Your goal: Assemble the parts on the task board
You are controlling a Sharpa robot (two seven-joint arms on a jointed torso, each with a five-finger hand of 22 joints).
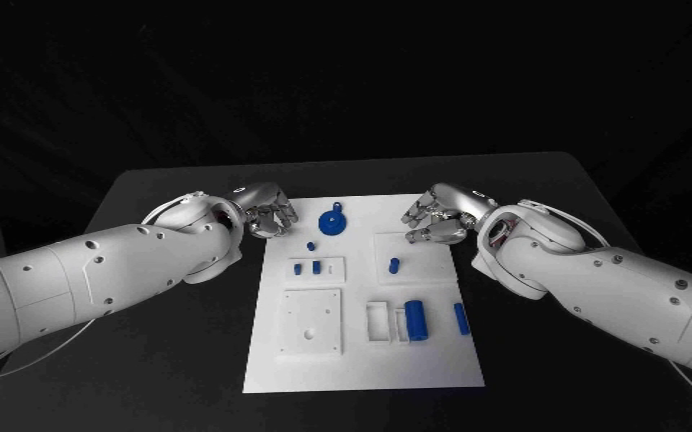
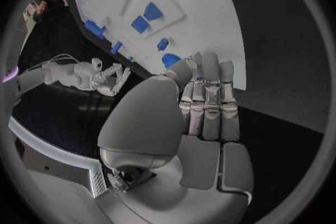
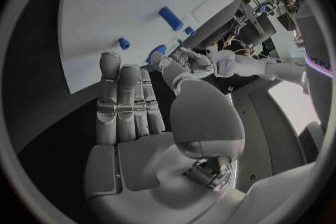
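Observation:
The white task board (image 1: pixel 437 364) lies in the middle of the black table. On it are a round blue disc part (image 1: pixel 332 222) near its far edge, two small blue pegs (image 1: pixel 307 268), another peg (image 1: pixel 391 265), a blue cylinder (image 1: pixel 415 319) and a blue bar (image 1: pixel 462 318). My left hand (image 1: pixel 267 214) hovers at the board's far left corner, beside the disc, and holds nothing. My right hand (image 1: pixel 437 217) hovers over the far right part of the board, also holding nothing. In the wrist views each hand's fingers (image 2: pixel 209 102) (image 3: pixel 128 102) are stretched out side by side with nothing in them.
A square white block (image 1: pixel 313 320) and a white slotted holder (image 1: pixel 381 320) sit on the board's near half. Black table (image 1: pixel 159 362) surrounds the board on both sides. The forearms lie over the table's left and right edges.

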